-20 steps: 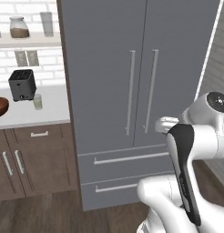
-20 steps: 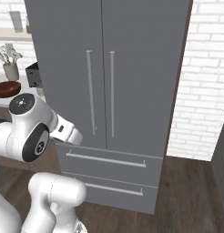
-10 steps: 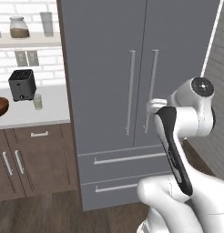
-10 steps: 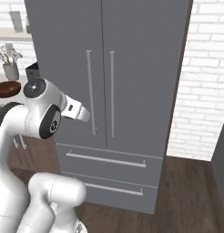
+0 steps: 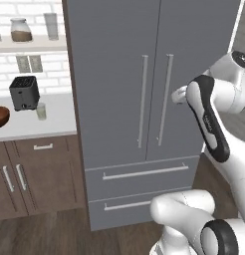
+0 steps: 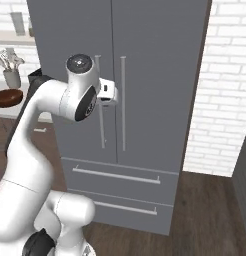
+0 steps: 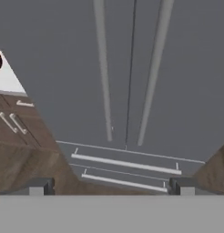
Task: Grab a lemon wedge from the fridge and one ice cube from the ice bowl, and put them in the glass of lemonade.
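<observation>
The grey fridge (image 5: pixel 124 99) stands shut, its two long silver handles (image 5: pixel 143 102) side by side at the middle seam. My gripper (image 5: pixel 178 94) hovers well short of the doors, roughly facing the seam between the handles, at mid height (image 6: pixel 109 93). In the hand view its fingertips (image 7: pixel 41 186) stand far apart with nothing between them, facing the seam and the two drawers (image 7: pixel 125 164) below. The ice bowl (image 5: pixel 0 116) sits at the counter's left end, and the glass of lemonade (image 5: pixel 41 110) stands near it beside the toaster. The lemon wedge is out of view.
A black toaster (image 5: pixel 24 92) stands on the white counter (image 5: pixel 45 127) over brown cabinets (image 5: pixel 37 174). A shelf above carries a jar (image 5: pixel 21 30). A grey utensil cup (image 6: pixel 11 77) sits behind the bowl. A white brick wall (image 6: pixel 220 100) flanks the fridge's right side.
The arm has lifted and swung its elbow up, carrying the hand higher and closer to the fridge doors. The gripper stays open; nothing else has moved.
</observation>
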Robot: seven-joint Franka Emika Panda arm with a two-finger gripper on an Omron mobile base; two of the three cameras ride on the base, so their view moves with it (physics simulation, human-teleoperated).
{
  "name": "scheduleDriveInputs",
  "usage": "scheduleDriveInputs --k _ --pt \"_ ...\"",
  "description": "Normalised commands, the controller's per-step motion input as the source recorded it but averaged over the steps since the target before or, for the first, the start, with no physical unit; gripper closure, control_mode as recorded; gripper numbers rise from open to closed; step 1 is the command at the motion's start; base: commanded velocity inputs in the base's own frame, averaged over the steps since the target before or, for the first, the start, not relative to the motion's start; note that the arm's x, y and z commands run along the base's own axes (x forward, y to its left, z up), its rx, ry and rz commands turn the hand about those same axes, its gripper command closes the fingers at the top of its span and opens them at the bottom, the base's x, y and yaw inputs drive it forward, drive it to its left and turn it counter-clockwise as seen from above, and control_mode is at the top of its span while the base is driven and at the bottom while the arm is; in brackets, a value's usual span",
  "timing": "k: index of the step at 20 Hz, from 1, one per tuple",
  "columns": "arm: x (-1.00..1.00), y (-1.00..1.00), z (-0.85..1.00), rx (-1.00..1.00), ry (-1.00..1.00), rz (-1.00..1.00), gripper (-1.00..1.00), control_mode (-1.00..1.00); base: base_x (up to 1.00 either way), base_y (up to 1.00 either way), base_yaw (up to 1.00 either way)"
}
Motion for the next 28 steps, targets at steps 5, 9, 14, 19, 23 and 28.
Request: scheduleDriveInputs --k 5,9,14,19,23,28 --pt "0.22 -0.04 -0.32 -0.05 0.00 0.04 -1.00 -1.00 0.00 0.00 0.00" --pt "0.52 0.00 -0.23 -0.09 0.00 -0.01 -1.00 -1.00 0.00 0.00 0.00" --pt "0.65 0.00 -0.33 0.00 0.00 -0.02 -1.00 -1.00 0.00 0.00 0.00" --pt "0.78 0.00 -0.42 0.00 0.00 -0.05 -1.00 -1.00 0.00 0.00 0.00" --pt "0.91 0.00 -0.36 0.00 0.03 -0.09 -1.00 -1.00 0.00 0.00 0.00" --pt "0.70 -0.15 -0.17 0.00 0.08 -0.14 -1.00 -1.00 0.00 0.00 0.00"
